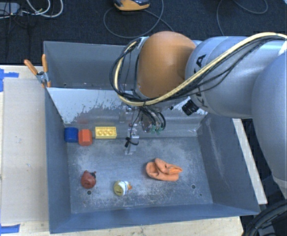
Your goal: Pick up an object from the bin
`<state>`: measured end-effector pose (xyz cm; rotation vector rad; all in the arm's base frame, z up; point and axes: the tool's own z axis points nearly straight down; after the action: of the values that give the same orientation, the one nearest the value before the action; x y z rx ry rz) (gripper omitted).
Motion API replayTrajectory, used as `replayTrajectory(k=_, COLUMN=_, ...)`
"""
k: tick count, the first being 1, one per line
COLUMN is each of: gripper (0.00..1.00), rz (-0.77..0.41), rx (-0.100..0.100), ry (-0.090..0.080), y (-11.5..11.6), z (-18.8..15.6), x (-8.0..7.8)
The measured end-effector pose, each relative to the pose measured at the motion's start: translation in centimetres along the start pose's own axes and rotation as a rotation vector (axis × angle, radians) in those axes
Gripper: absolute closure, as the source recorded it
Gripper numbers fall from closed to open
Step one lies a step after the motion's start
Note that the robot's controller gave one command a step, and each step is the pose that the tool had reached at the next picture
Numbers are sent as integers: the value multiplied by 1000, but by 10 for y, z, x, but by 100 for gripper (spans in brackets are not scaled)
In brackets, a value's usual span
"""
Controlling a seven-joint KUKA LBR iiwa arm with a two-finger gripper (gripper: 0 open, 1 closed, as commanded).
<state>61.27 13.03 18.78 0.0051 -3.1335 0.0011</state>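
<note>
My gripper (131, 141) hangs under the arm's wrist over the middle of the bin, toward the back wall. Just to its left a flat yellow studded brick (106, 132) lies against that wall, apart from the gripper. Further left an orange block (85, 137) and a blue block (71, 134) sit side by side. An orange crumpled soft thing (163, 170) lies on the floor to the gripper's front right. Nothing shows in the gripper.
A dark red rounded thing (88, 180) and a small yellow-and-white thing (121, 188) lie near the bin's front left. The arm with its orange cover and cables hangs over the bin's back right part.
</note>
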Motion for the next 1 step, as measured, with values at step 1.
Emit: replayTrajectory(k=1, gripper=0, rz=3, rx=-1, ry=-7, y=-1, z=-5, x=-1)
